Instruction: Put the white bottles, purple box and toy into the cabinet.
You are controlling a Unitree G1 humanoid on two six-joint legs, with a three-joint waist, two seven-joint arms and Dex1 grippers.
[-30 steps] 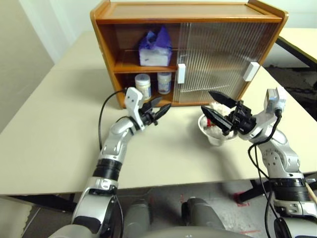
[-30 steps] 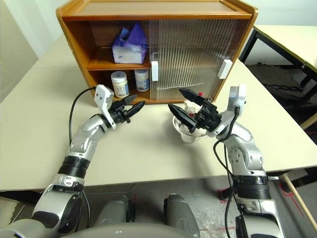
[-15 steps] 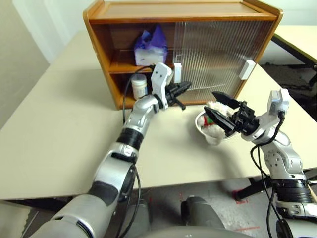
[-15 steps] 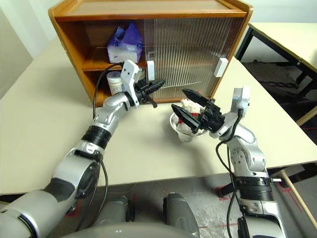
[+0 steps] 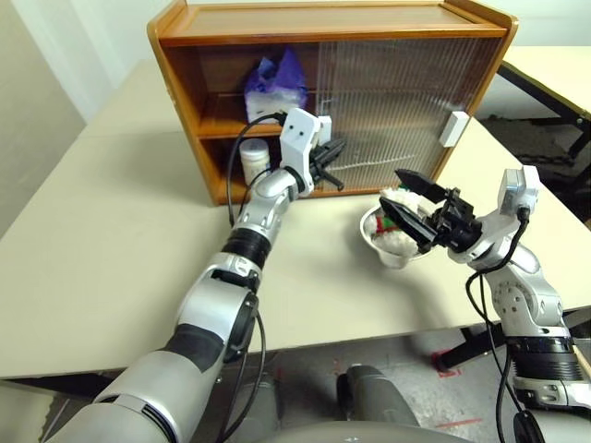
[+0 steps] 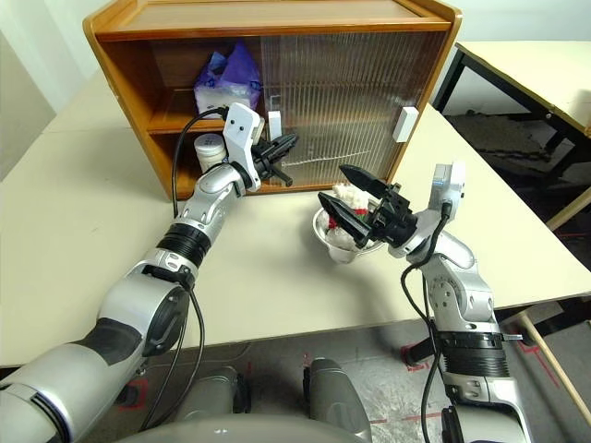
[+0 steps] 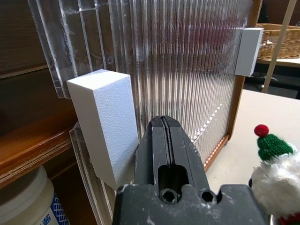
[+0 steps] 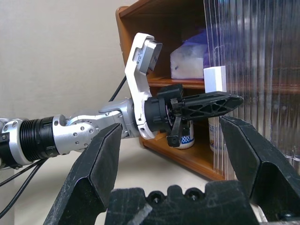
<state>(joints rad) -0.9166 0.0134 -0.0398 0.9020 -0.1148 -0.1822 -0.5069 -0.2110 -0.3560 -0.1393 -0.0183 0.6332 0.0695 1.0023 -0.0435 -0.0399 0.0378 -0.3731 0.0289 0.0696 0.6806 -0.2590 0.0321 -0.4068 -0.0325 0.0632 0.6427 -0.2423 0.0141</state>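
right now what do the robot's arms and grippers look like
Both arms are silver-grey metal segments with black ribbed bands at the joints and loose black cables. The left gripper and the right gripper each have two pointed black fingers with a lattice pattern. A white angular camera bracket sits on the left wrist, and a similar white block sits on the right.

I see the orange-brown cabinet (image 5: 231,37) with ribbed translucent doors (image 5: 388,92) and white handles (image 7: 105,124), a lilac box (image 5: 275,88) inside it, and beside it a white toy (image 7: 276,173) in a green, red-bobbled hat.
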